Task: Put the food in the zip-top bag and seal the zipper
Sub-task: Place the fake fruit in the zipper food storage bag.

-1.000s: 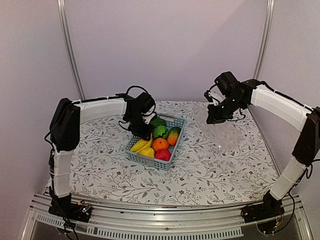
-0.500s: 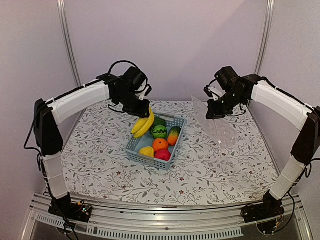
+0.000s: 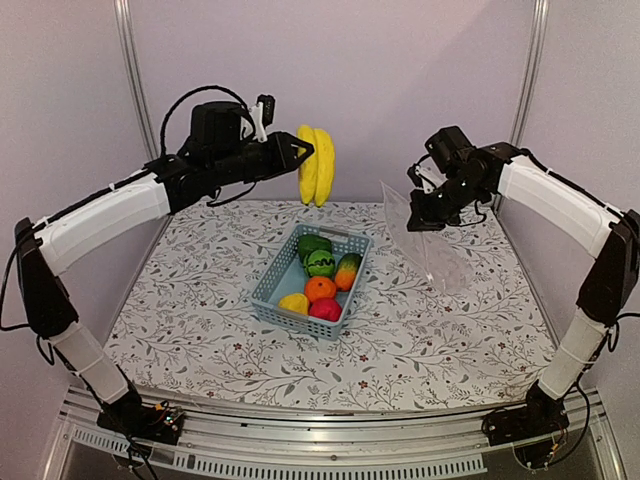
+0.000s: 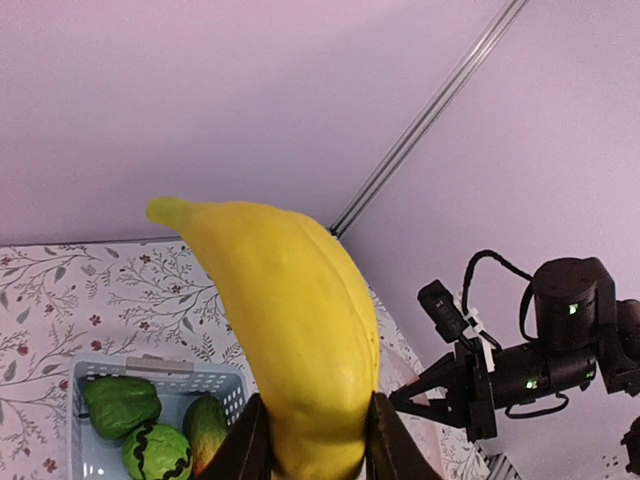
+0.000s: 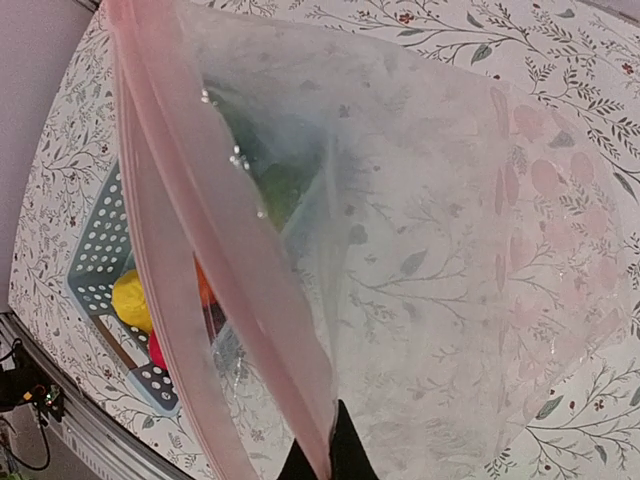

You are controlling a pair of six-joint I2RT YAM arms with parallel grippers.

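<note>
My left gripper (image 3: 298, 156) (image 4: 310, 448) is shut on the yellow banana (image 3: 316, 165) (image 4: 290, 320), held high in the air above the far end of the basket. The other food lies in the basket: a green pepper (image 3: 312, 243), a striped melon (image 3: 320, 263), a mango (image 3: 348, 268), an orange (image 3: 320, 288), a red apple (image 3: 326, 310) and a yellow piece (image 3: 294, 303). To the right, my right gripper (image 3: 414, 222) (image 5: 325, 458) is shut on the mouth edge of the clear zip-top bag (image 3: 432, 248) (image 5: 430, 230), which hangs down open. Its pinkish zipper (image 5: 195, 270) runs in two parted strips.
The blue-grey lattice basket (image 3: 266, 292) (image 4: 150, 372) stands mid-table on the floral cloth. Metal frame posts (image 3: 137, 95) rise at the back corners against the pale wall. The bag's lower end rests on the cloth right of the basket.
My left arm has lifted the banana out of the basket, up and to the right, toward the bag. The right gripper with the bag has barely moved.
</note>
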